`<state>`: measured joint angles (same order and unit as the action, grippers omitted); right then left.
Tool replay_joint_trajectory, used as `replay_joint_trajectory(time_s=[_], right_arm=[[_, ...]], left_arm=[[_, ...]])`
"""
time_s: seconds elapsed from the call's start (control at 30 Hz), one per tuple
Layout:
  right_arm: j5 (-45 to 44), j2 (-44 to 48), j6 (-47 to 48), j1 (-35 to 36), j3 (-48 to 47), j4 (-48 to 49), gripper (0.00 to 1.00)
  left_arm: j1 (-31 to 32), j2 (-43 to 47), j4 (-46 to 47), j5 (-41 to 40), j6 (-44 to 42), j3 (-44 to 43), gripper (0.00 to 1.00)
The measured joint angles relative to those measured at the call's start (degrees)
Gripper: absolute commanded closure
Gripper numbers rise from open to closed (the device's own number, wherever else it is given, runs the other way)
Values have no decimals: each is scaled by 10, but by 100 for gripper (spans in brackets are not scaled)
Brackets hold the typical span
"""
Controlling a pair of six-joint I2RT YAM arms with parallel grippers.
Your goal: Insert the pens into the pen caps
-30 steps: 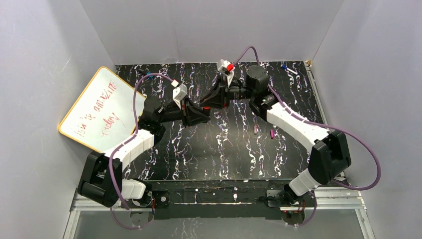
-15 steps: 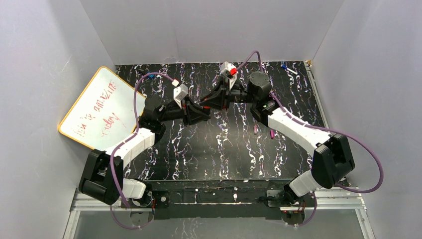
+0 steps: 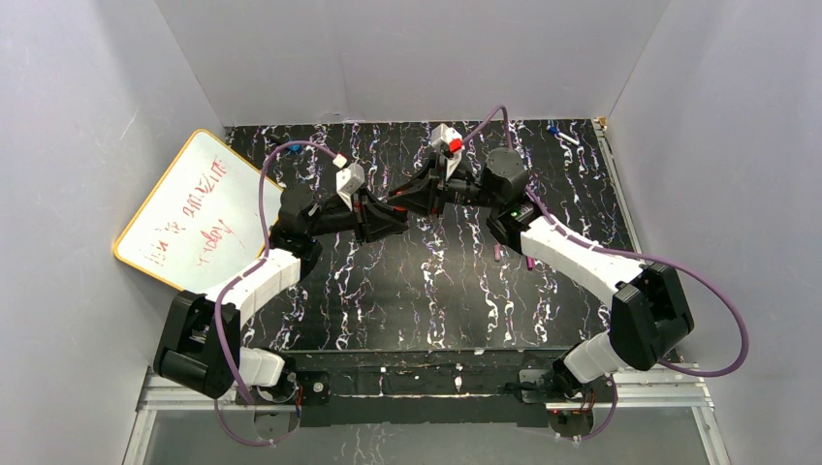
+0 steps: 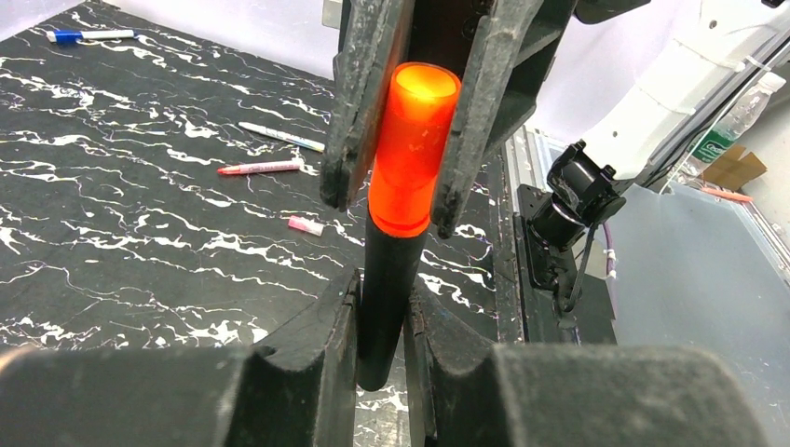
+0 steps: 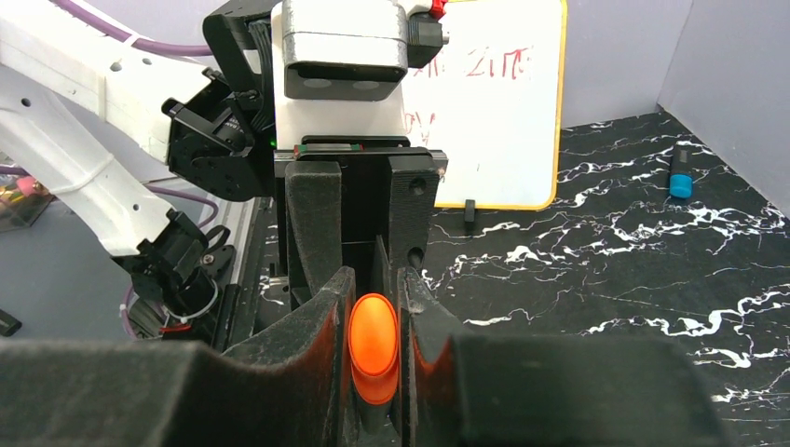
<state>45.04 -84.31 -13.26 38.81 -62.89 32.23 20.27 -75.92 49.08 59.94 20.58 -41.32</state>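
one pen (image 4: 389, 265), left gripper (image 4: 382, 307); cap (image 4: 415, 140), right gripper (image 5: 374, 321); well inside table (image 3: 388, 300) edges

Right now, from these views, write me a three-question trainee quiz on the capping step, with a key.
1. True or false: the left gripper is shut on the black pen.
2. What does the right gripper clamp? A: the black pen. B: the orange cap. C: nothing.
3. Fill in: in the left wrist view, the small pink cap lies loose on the ___.

Key: 1 true; 2 B; 3 table.
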Motion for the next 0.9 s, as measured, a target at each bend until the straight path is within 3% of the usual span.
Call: replay_joint_trajectory(time_s=[0.9], right_arm=[[-51, 15, 6, 16, 43, 53, 99]], left_arm=[[-4, 0, -9, 0, 2, 0, 100]])
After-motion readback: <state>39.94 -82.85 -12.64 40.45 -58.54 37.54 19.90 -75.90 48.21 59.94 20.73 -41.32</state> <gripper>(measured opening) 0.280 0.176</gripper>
